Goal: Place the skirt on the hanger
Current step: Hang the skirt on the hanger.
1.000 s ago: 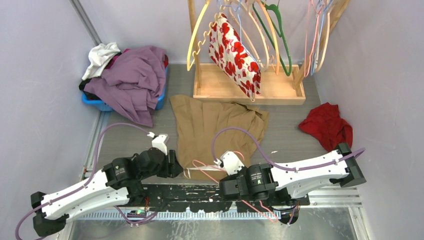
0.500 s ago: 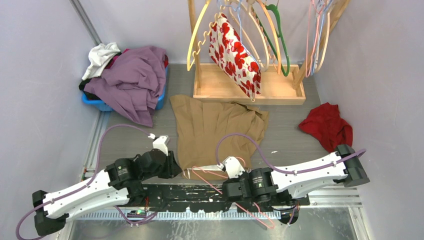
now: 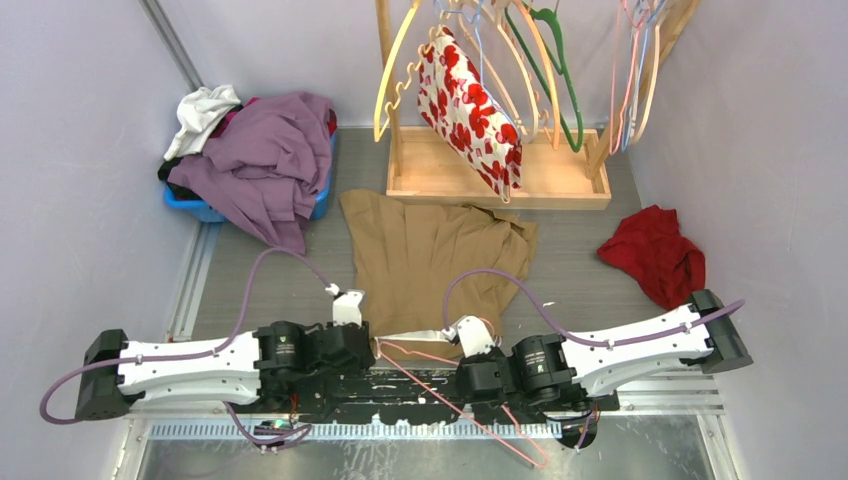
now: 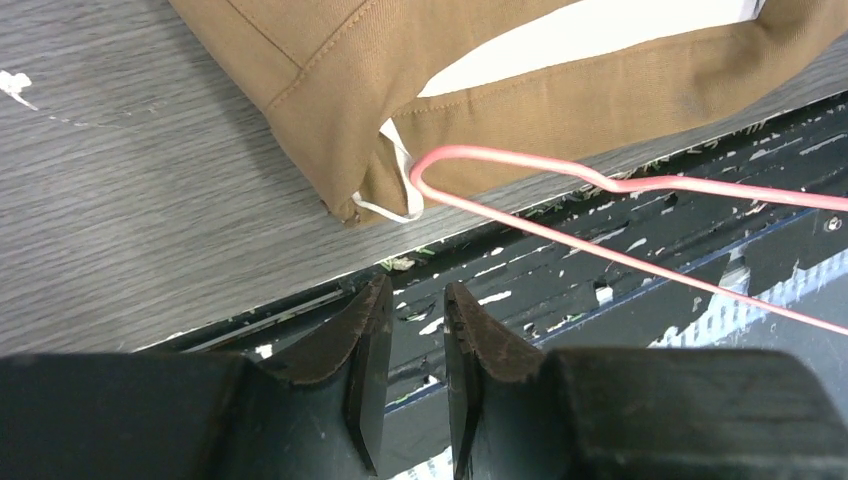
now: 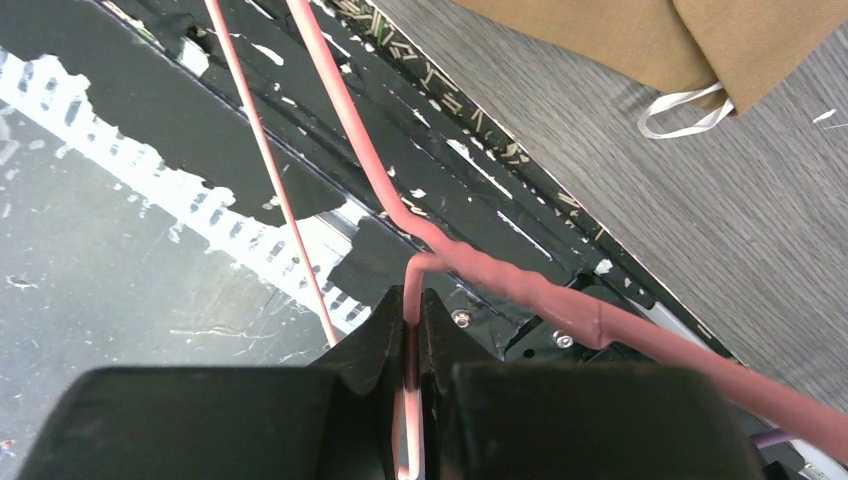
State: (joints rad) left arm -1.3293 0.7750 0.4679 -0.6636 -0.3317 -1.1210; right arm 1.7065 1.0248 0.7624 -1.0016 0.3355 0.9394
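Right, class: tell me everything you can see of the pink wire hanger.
The pink wire hanger is thin coated wire with a twisted neck. The right gripper has its fingers shut on the wire by that neck. The frame stretches low over the black mounting plate, one rounded corner reaching the open waistband of the tan skirt; whether it touches the cloth is unclear.

The top camera is looking down from behind the arm bases, facing twelve o'clock over the grey wood-grain table point(image 3: 590, 280). The wrist cameras are looking close past the left gripper point(image 4: 415, 290) toward one o'clock and the right gripper point(image 5: 412, 298) toward ten or eleven. All three views are sharing the near edge of the tan fabric skirt point(image 3: 430, 260) and the thin pink wire hanger point(image 5: 520, 287).
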